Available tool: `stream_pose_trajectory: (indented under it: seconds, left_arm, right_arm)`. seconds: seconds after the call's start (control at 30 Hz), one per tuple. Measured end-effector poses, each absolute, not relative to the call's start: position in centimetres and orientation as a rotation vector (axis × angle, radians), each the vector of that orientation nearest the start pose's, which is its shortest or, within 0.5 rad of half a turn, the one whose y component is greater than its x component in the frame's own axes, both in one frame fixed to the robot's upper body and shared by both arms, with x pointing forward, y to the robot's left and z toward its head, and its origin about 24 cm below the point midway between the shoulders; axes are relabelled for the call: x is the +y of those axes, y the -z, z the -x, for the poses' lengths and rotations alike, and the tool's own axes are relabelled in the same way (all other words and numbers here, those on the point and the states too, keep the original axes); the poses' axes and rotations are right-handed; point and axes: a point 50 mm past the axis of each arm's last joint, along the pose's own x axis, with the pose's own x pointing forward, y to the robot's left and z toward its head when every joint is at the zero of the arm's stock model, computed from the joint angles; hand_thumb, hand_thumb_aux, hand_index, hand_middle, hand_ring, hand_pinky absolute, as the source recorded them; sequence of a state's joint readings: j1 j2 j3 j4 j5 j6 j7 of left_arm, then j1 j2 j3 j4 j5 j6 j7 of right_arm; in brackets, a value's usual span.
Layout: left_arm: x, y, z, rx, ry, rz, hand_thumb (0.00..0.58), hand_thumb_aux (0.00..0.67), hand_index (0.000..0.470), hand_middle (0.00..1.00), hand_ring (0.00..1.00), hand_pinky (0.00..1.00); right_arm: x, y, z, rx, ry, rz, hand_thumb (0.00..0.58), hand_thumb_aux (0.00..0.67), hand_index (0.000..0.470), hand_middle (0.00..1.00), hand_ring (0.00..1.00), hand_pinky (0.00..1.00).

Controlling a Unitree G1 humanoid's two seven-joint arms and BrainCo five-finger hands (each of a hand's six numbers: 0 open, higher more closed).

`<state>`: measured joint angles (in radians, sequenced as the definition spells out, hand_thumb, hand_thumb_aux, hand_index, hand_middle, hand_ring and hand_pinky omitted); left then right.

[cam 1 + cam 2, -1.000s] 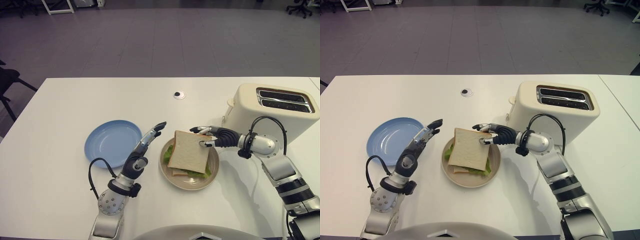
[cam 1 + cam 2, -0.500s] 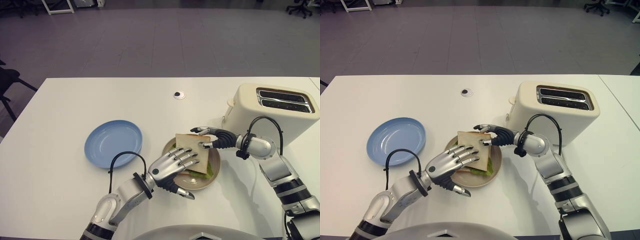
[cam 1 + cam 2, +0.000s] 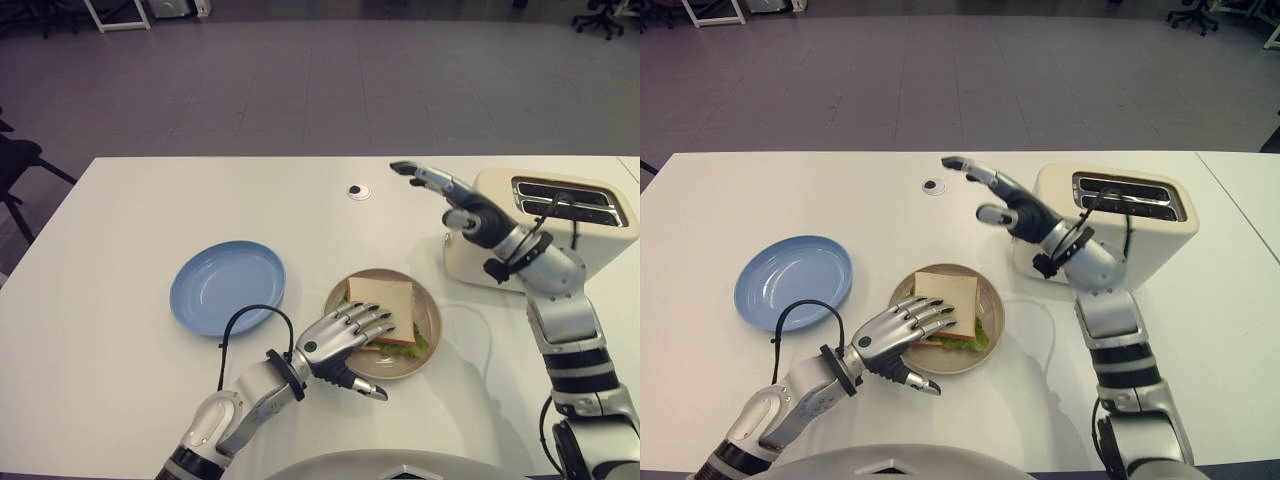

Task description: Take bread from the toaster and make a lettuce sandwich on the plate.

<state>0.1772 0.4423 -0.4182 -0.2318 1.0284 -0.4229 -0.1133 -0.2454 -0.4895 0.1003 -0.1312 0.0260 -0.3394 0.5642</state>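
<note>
Tan plate (image 3: pixel 432 316) on the table (image 3: pixel 120 230) is topped by the sandwich (image 3: pixel 381 297). Its top slice has been released: the right robot hand (image 3: pixel 455 200) is lifted toward the toaster (image 3: pixel 610 235), spread and empty. The left robot hand (image 3: pixel 340 340) is laid uncurled on its near edge. Assembly is judged done.

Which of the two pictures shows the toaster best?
The right eye view: the whole toaster sits inside the picture, both slots plain, though the right hand and its arm cover one corner. The left eye view shows it hard against the picture's right edge, also partly covered.
</note>
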Motion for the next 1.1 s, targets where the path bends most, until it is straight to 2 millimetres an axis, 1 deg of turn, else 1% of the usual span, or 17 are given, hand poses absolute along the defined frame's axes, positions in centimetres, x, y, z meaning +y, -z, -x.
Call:
stream_pose_trajectory:
  seconds: [0.07,0.13,0.17,0.2,0.23,0.37,0.43,0.47,0.5,0.53,0.57,0.6,0.67,0.73,0.8,0.93,1.1]
  left_arm:
    - [9.6,-3.8,-17.3,-0.472,0.814,-1.275,0.000,0.000,0.000,0.00,0.00,0.00]
    - [9.7,-4.1,-17.3,-0.487,0.792,-1.253,0.096,0.058,0.041,0.00,0.00,0.00]
    - [9.8,-4.4,-17.4,-0.502,0.771,-1.230,0.075,0.045,0.031,0.00,0.00,0.00]
    - [10.0,-5.0,-17.2,-0.536,0.732,-1.186,0.000,0.000,0.000,0.00,0.00,0.00]
    - [10.1,-6.0,-17.3,-0.575,0.692,-1.128,0.000,0.000,0.000,0.00,0.00,0.00]
    - [10.7,-12.7,-17.2,-0.781,0.470,-0.644,0.000,0.000,0.000,0.00,0.00,0.00]
    - [11.9,-14.9,-16.6,-0.824,0.461,-0.543,0.000,0.000,0.000,0.00,0.00,0.00]
    - [12.5,-15.2,-16.1,-0.807,0.480,-0.551,0.000,0.000,0.000,0.00,0.00,0.00]
    - [12.9,-15.1,-15.7,-0.777,0.500,-0.572,0.000,0.000,0.000,0.00,0.00,0.00]
    - [13.5,-14.9,-15.0,-0.728,0.536,-0.611,0.420,0.318,0.223,0.00,0.00,0.00]
    - [13.8,-14.4,-14.6,-0.681,0.569,-0.647,0.580,0.670,0.470,1.00,1.00,1.00]
    - [14.2,-13.5,-13.9,-0.603,0.635,-0.709,0.580,0.670,0.470,1.00,1.00,1.00]
    - [14.9,-11.1,-12.7,-0.444,0.775,-0.871,0.580,0.670,0.470,1.00,1.00,1.00]
    - [16.0,-7.8,-11.4,-0.219,0.940,-1.027,0.580,0.670,0.470,1.00,1.00,1.00]
    - [15.8,-6.3,-10.5,-0.133,1.036,-1.056,0.580,0.670,0.470,1.00,1.00,1.00]
    - [14.8,-4.8,-10.3,-0.092,1.118,-1.065,0.580,0.670,0.470,1.00,1.00,1.00]
    - [12.8,-3.9,-12.1,-0.161,1.104,-1.103,0.580,0.670,0.470,1.00,1.00,1.00]
  right_arm:
    - [-15.6,-15.3,-25.0,-0.565,-0.803,0.642,0.000,0.000,0.000,0.00,0.00,0.00]
    - [-16.1,-15.3,-24.1,-0.581,-0.842,0.653,0.000,0.000,0.000,0.00,0.00,0.00]
    - [-16.3,-15.3,-23.7,-0.587,-0.860,0.651,0.000,0.000,0.000,0.00,0.00,0.00]
    - [-16.8,-15.2,-22.9,-0.588,-0.891,0.655,0.000,0.000,0.000,0.00,0.00,0.00]
    - [-17.1,-15.2,-22.6,-0.586,-0.903,0.659,0.000,0.000,0.000,0.00,0.00,0.00]
    - [-18.8,-14.8,-21.9,-0.568,-0.914,0.757,0.000,0.000,0.000,0.00,0.00,0.00]
    - [-21.0,-14.2,-21.8,-0.492,-0.899,0.874,0.000,0.000,0.000,0.00,0.00,0.00]
    - [-22.0,-14.1,-21.5,-0.455,-0.907,0.928,0.000,0.000,0.000,0.15,0.15,0.15]
    - [-22.4,-14.1,-21.3,-0.429,-0.922,0.973,0.071,0.042,0.029,0.71,0.71,0.71]
    - [-22.9,-13.8,-20.9,-0.388,-0.959,1.017,0.466,0.373,0.262,1.00,1.00,1.00]
    - [-23.0,-13.4,-20.5,-0.354,-0.991,1.032,0.559,0.541,0.380,1.00,1.00,1.00]
    - [-22.8,-12.5,-19.6,-0.312,-1.052,1.044,0.562,0.552,0.387,1.00,1.00,1.00]
    - [-21.8,-10.3,-18.0,-0.240,-1.181,1.064,0.580,0.670,0.470,1.00,1.00,1.00]
    - [-20.5,-7.8,-16.1,-0.164,-1.325,1.078,0.580,0.670,0.470,1.00,1.00,1.00]
    - [-19.6,-6.7,-15.3,-0.141,-1.399,1.082,0.580,0.670,0.470,1.00,1.00,1.00]
    - [-18.6,-5.1,-14.4,-0.104,-1.455,1.092,0.580,0.670,0.470,1.00,1.00,1.00]
    - [-16.8,-3.9,-15.6,-0.170,-1.346,1.132,0.580,0.670,0.470,1.00,1.00,1.00]
